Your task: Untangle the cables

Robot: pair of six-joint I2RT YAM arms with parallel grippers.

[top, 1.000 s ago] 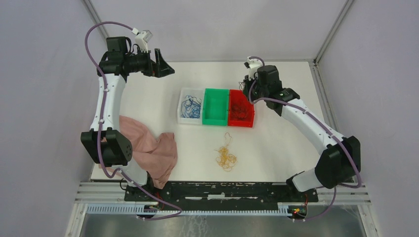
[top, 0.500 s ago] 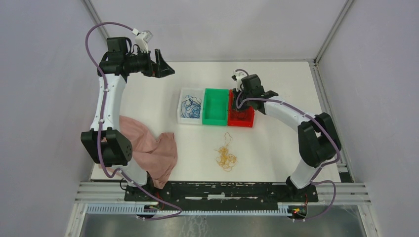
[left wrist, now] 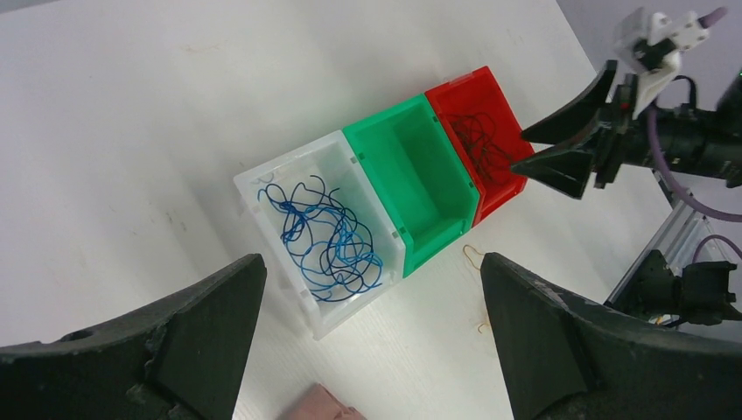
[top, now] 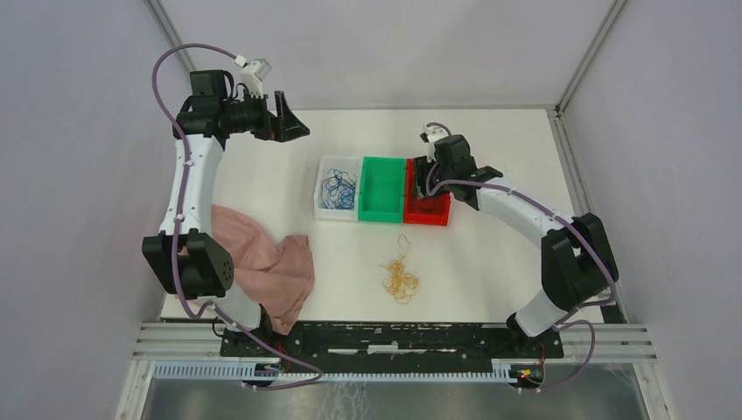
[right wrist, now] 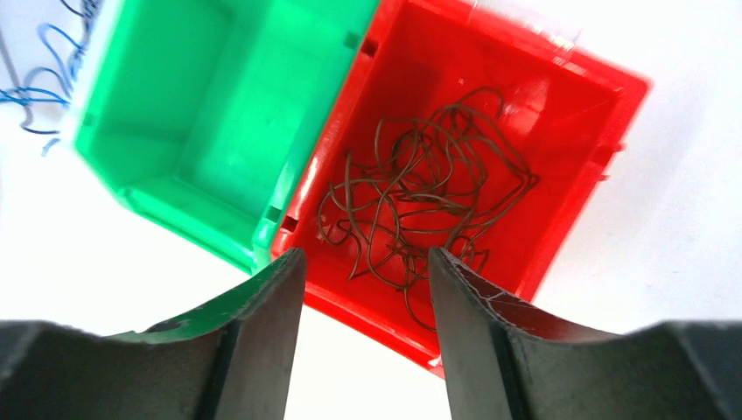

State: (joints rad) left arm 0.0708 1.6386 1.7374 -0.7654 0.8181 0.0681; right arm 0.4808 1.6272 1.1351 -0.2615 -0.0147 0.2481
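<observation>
The cables are sorted by colour. Blue cables (top: 337,188) (left wrist: 328,238) lie in the white bin (left wrist: 293,164). Dark brown cables (right wrist: 429,188) fill the red bin (right wrist: 591,157) (top: 429,217). A yellow-orange tangle (top: 400,278) lies loose on the table in front of the bins. My right gripper (right wrist: 366,262) (top: 426,179) hovers over the red bin, open, with nothing between its fingers. My left gripper (left wrist: 372,271) (top: 293,122) hangs high at the back left, wide open and holding nothing.
An empty green bin (top: 382,188) (right wrist: 219,114) sits between the white and red bins. A crumpled pink cloth (top: 267,267) lies at the front left by the left arm's base. Metal rails run along the table's near edge.
The right arm came down over the red bin, and its jaws went from shut to open. The left arm has barely moved.
</observation>
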